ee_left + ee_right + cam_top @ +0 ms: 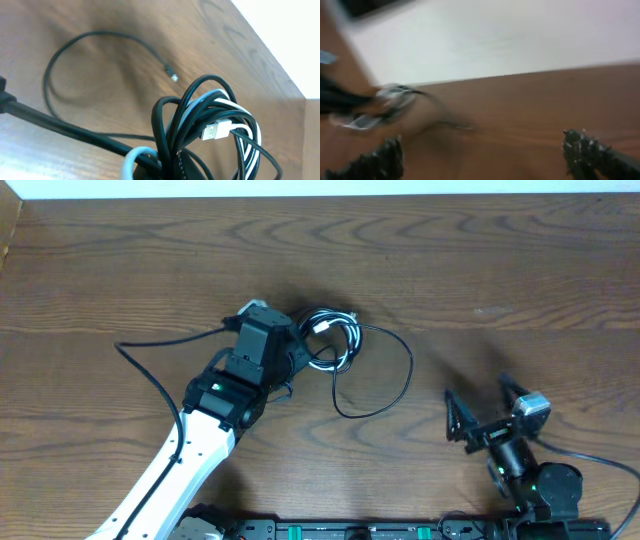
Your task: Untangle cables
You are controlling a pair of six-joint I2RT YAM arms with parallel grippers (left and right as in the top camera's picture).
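Since the left gripper is clenched on the cables at frame centre, the bundle bunches there with one loop trailing right. The right gripper stands spread at lower right, probably ready to pull a strand.

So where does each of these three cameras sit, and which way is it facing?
Overhead: above the table, looking straight down; both arms show, left claw at the cable tangle, right claw open.
Left wrist: on the left arm, looking closely at the tangle; its own claw hardly shows.
Right wrist: on the right arm, facing across the table, blurred; both open fingers show.
All three share the tangle.
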